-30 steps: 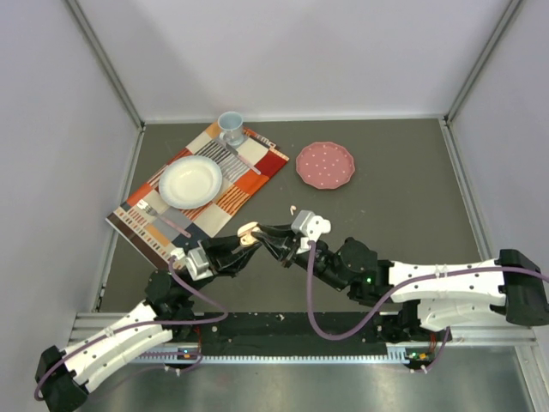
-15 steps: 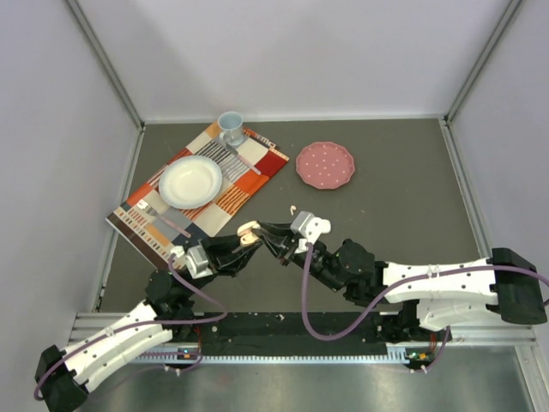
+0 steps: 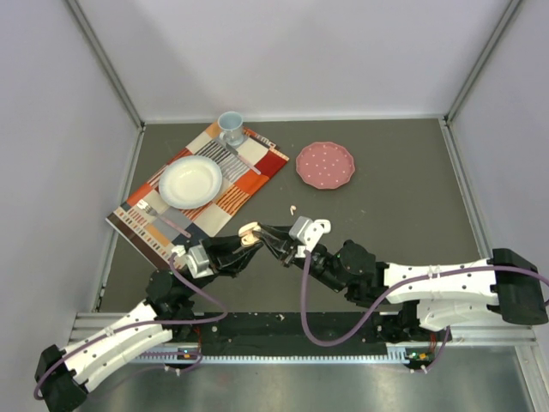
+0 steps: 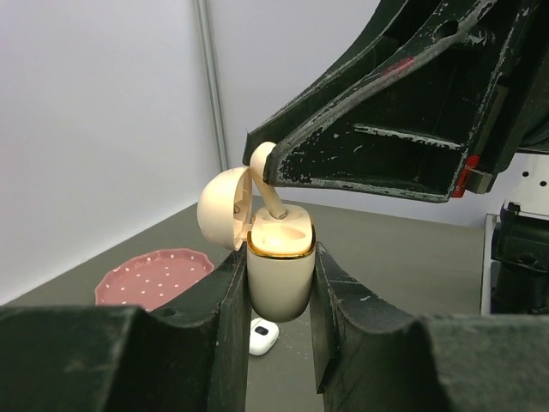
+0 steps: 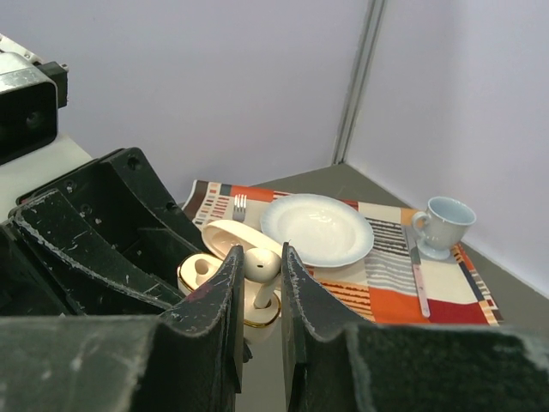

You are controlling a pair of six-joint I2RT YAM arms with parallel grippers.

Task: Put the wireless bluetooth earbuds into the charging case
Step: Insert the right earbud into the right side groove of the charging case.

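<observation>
Cream plastic with a gold rim, the small rounded charging case [image 4: 280,262] is clamped upright between the fingers of the left claw [image 4: 280,296], its domed lid swung open to one side. It is held well above the dark grey tabletop [image 3: 395,189], toward the 6 o'clock edge. From 3 o'clock the right claw [image 5: 259,257] is brought in over the case, pinching the head of a pale peach stemmed earbud [image 4: 270,199]. The stem tip is seen at the mouth of one socket, tilted rather than vertical.

The insertion of this earbud is judged to be the step in hand, with seating not yet finished. The stem would need to be straightened in line with the socket, the earbud pressed fully down, and the pinch released only then. Whether the neighbouring socket is already filled cannot be told.

Just beyond the case, at 1 o'clock from it, a tiny whitish loose earbud [image 3: 294,209] lies on the tabletop and would be fetched afterwards. Farther along the same bearing a pink dotted scalloped plate [image 3: 325,165] is seen. At 11 o'clock a striped orange-and-brown placemat [image 3: 257,176] carries a white plate [image 3: 190,181], with a pale blue cup [image 3: 230,127] at its far corner.
</observation>
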